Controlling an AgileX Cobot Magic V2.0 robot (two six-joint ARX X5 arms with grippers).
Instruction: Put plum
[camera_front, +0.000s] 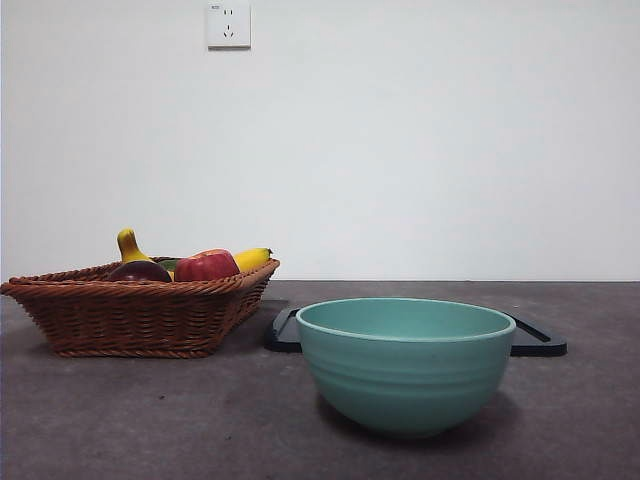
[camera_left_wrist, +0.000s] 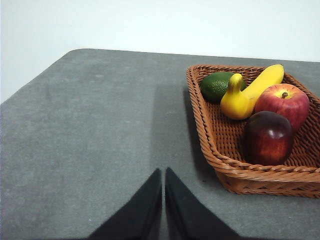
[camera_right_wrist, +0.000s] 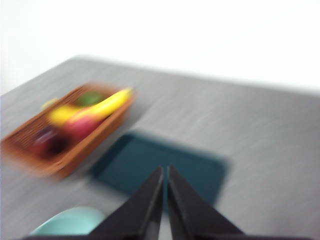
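Note:
The dark maroon plum (camera_left_wrist: 268, 137) lies in the brown wicker basket (camera_left_wrist: 235, 172), beside a red apple (camera_left_wrist: 284, 102). In the front view the plum (camera_front: 139, 270) peeks over the basket rim (camera_front: 140, 300) at the left. My left gripper (camera_left_wrist: 163, 175) is shut and empty, hovering over bare table beside the basket. My right gripper (camera_right_wrist: 165, 172) is shut and empty too, short of the dark tray (camera_right_wrist: 160, 167); that view is motion-blurred, with the plum (camera_right_wrist: 52, 142) a dark smear in the basket. Neither gripper shows in the front view.
The basket also holds a yellow banana (camera_left_wrist: 250, 92) and a green avocado (camera_left_wrist: 216, 85). A teal bowl (camera_front: 405, 362) stands near the front centre, with the flat dark tray (camera_front: 530, 340) behind it. A wall closes the far side.

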